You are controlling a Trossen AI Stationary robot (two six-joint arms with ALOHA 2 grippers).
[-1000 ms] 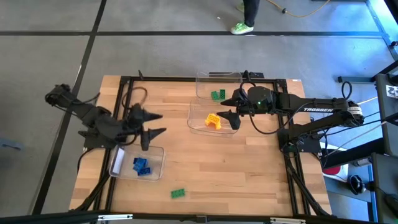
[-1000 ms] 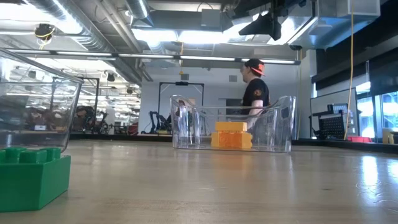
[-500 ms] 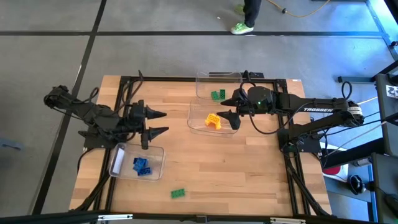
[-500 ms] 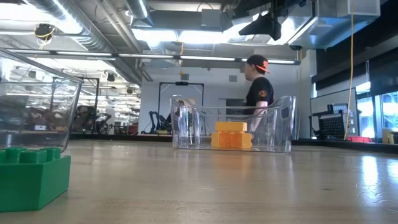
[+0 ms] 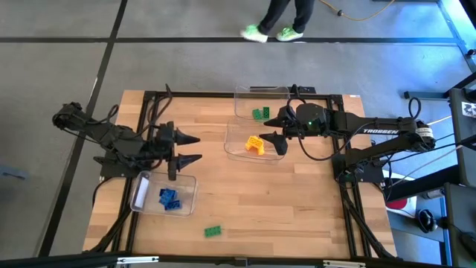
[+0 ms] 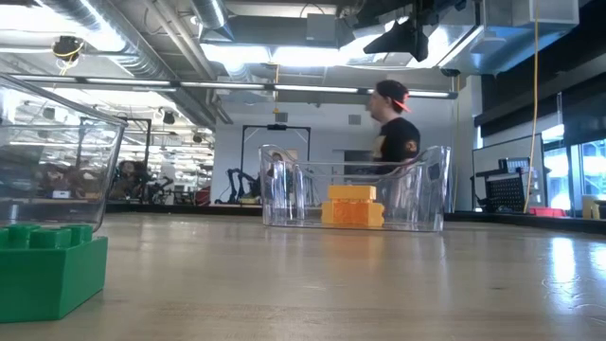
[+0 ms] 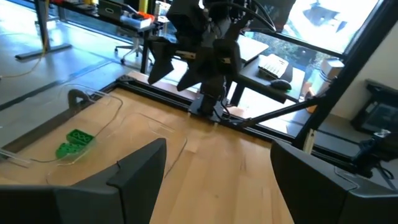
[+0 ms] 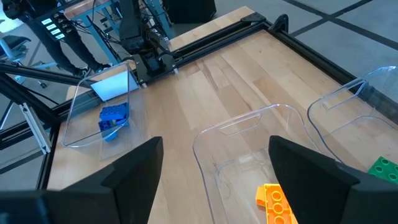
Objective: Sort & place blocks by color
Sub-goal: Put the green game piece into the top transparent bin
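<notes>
Both grippers empty, fingers spread: left gripper (image 5: pixel 190 148) above the blue blocks (image 5: pixel 169 198), right gripper (image 5: pixel 277 127) over the yellow-orange block (image 5: pixel 255 144); one green block (image 5: pixel 213 231) loose, likely next.

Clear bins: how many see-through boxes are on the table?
3. One bin holds green blocks, one beside it holds yellow-orange blocks, one holds blue blocks.
</notes>
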